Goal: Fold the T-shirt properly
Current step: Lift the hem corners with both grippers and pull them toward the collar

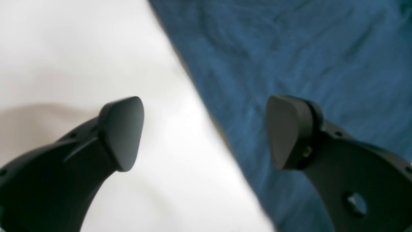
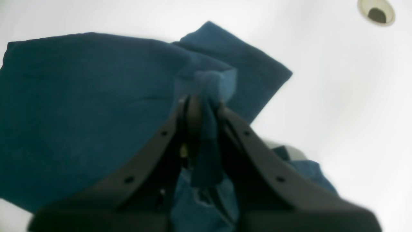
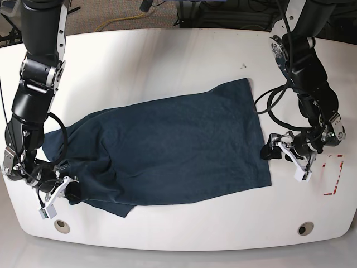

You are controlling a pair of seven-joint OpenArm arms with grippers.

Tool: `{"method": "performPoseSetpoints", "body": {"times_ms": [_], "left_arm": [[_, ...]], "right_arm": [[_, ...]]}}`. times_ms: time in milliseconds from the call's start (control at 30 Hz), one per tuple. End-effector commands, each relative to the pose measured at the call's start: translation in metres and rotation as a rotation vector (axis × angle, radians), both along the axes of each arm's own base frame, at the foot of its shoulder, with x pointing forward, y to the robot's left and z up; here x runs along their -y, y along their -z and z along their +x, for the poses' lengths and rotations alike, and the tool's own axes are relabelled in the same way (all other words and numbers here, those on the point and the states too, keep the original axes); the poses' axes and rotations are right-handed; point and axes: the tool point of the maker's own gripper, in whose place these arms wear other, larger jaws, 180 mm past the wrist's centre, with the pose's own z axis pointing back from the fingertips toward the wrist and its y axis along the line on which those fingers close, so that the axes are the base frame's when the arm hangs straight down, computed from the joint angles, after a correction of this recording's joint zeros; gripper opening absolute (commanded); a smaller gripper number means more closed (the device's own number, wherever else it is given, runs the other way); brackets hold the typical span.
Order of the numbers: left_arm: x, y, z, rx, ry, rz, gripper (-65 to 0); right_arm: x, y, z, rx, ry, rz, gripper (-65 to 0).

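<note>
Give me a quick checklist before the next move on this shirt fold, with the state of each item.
1. Right claw shut on shirt: ok, cloth pinched between the jaws.
2. Left claw open: ok, jaws wide apart, nothing between them.
3. Left claw clear of cloth: ok, it hovers over the shirt's edge.
4. Shirt lying flat: not ok, bunched and folded over near the right claw.
5. Shirt wholly on the table: not ok, the part in the right claw is lifted.
6. Grip depth on the cloth: cannot tell, too blurred.
</note>
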Motion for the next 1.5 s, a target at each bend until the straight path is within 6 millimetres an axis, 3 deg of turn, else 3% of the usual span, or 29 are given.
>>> {"method": "performPoseSetpoints", "body": {"times_ms": [0,133,333,500,767,900,967,1000,1200,1467], "left_arm": [[-0.002,-0.011,0.015,0.064,-0.029,-0.054,-10.7],[0.008,0.01,0.015,0.039,-0.045,-0.13,-10.7],[0.019,0.023,0.021,0.022,-0.06,-0.208,-10.7],[0.031,0.025,0.028,0.001,-0.054,-0.255,-10.6],[0.074,0.029,0.038,-0.024,-0.024,-0.36,-10.8],[0.082,0.027,0.044,0.003,-0.037,-0.393,-11.3],[0.082,0.025,0.046,0.023,-0.048,-0.4,-16.1],[0.082,0.024,0.046,0.027,-0.051,-0.404,-21.7],[0.079,0.026,0.053,0.03,-0.125,-0.415,-63.1],[0.073,0.032,0.049,0.011,-0.152,-0.405,-65.0]], "right_arm": [[0.005,-0.026,0.01,0.077,0.006,0.004,-65.0],[0.004,-0.025,0.009,0.076,0.005,0.007,-65.0],[0.004,-0.026,0.01,0.079,0.005,0.012,-65.0],[0.002,-0.026,0.01,0.079,0.003,0.014,-65.0],[0.001,-0.024,0.009,0.077,0.002,0.017,-65.0],[0.001,-0.015,0.005,0.058,0.002,0.016,-65.0],[0.001,-0.014,0.004,0.057,0.002,0.016,-65.0],[0.001,-0.014,0.004,0.055,0.002,0.016,-65.0],[0.002,-0.005,-0.001,0.037,0.003,0.017,-65.0],[0.002,-0.004,-0.001,0.036,0.003,0.017,-65.0]]}}
